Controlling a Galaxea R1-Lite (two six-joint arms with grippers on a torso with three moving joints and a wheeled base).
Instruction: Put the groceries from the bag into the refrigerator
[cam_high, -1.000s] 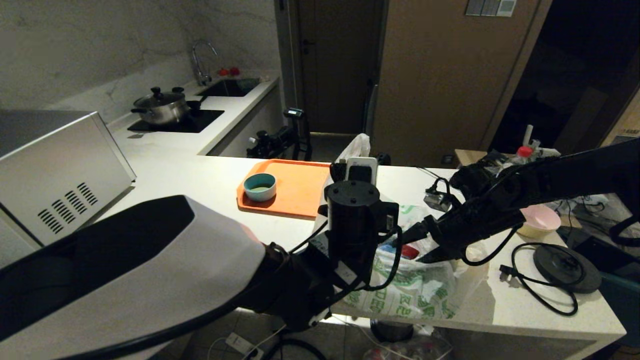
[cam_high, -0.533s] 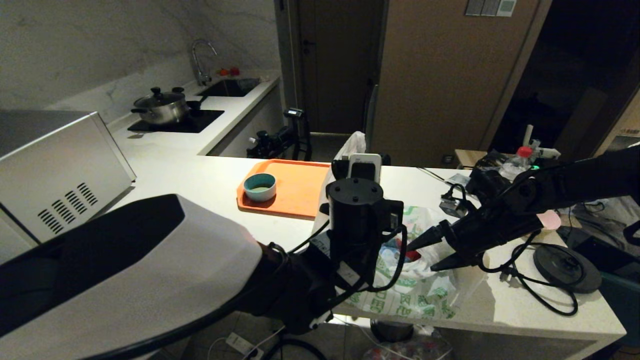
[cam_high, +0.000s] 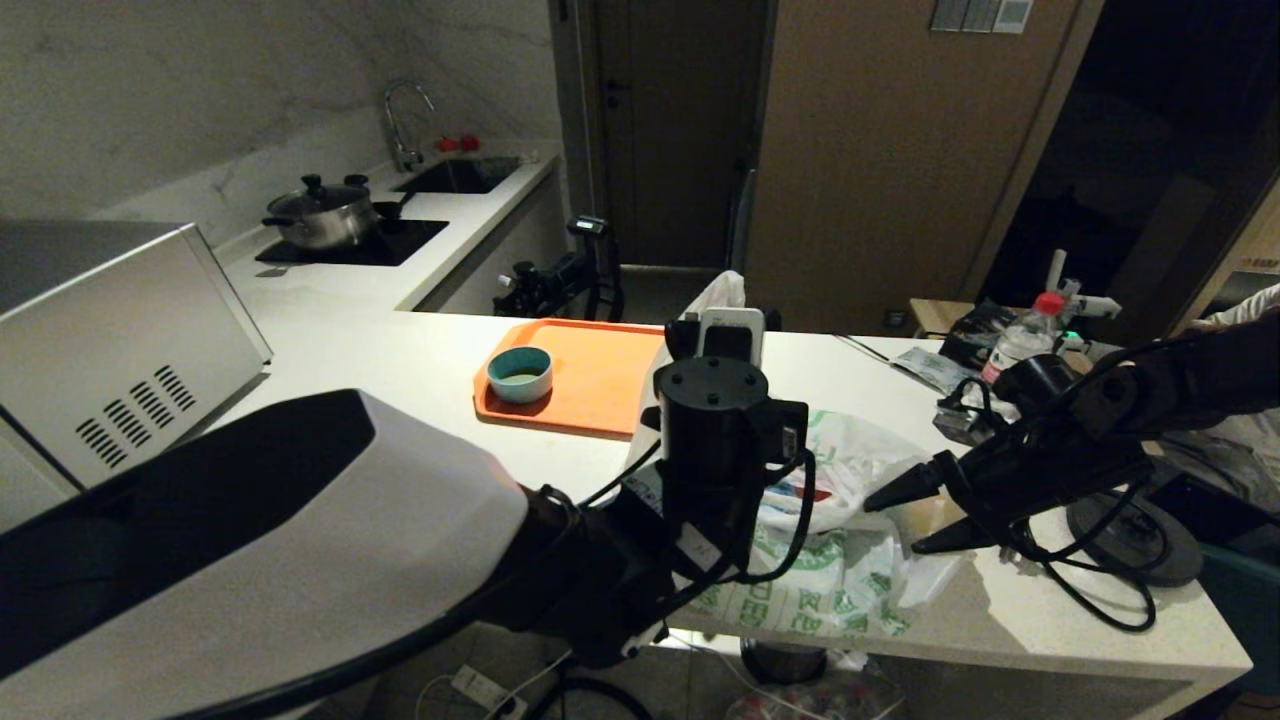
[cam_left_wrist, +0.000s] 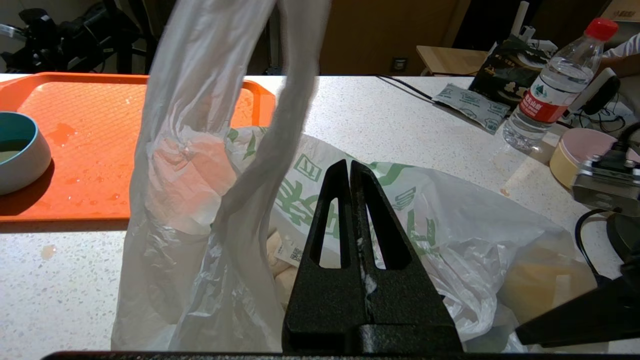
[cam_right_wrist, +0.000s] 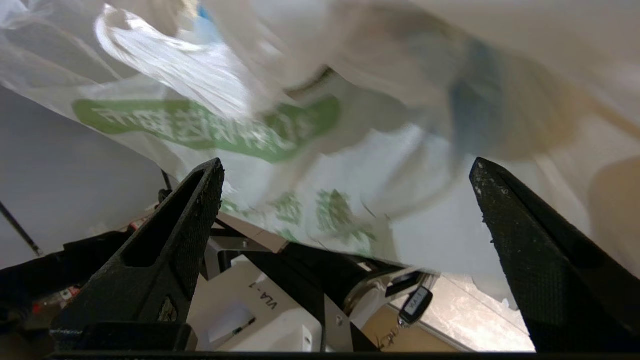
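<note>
The white plastic bag with green characters lies at the counter's near edge, one handle standing up beside my left wrist. My left gripper is shut over the bag's mouth, with nothing between the fingers. Through the opening show groceries: pale beige lumps, and a yellowish pack under the film. My right gripper hovers wide open and empty just right of the bag, seen close as bag in its wrist view. The refrigerator is out of view.
An orange tray with a teal bowl sits behind the bag. A red-capped water bottle, a pink bowl and a kettle base with its cord crowd the right. A silver vented box stands left.
My right gripper has drawn back to the right, out of the bag's mouth, still open and empty. The bag's right side has slumped. The left gripper has stayed put.
</note>
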